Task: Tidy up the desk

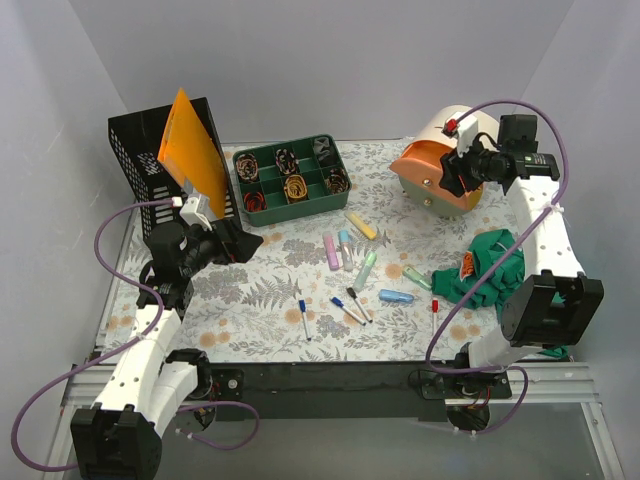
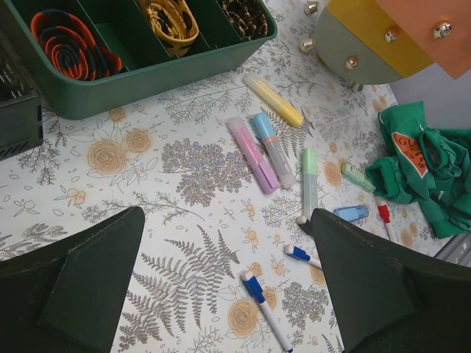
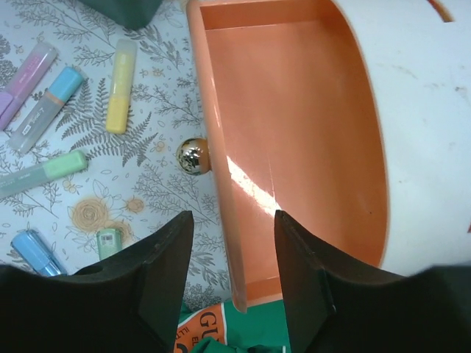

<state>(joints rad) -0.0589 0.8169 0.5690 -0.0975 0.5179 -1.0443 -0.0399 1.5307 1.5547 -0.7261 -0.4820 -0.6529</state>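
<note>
Two robot arms reach over the desk, a large flat tabletop with a pale covering printed with grey-green ferns and orange flowers, which fills the middle of the top view. The left gripper hangs above its left part, near a black mesh basket holding an orange folder. A green compartment tray sits at the far edge. The right gripper is at a rounded orange-and-white drawer unit at the far right. A crumpled green cloth lies on the right side.

In the left wrist view, the left gripper is released, its jaws spread wide with only the desk below. Ahead lie a pink highlighter and a blue highlighter side by side, with a yellow highlighter beyond them and a pale green highlighter to the right. A blue-capped white marker lies nearer.

In the right wrist view, the right gripper's jaws are parted and grasp nothing. The side wall of an open orange drawer runs between them. Whether a finger touches it cannot be told. A gold knob sits beside the drawer.
</note>
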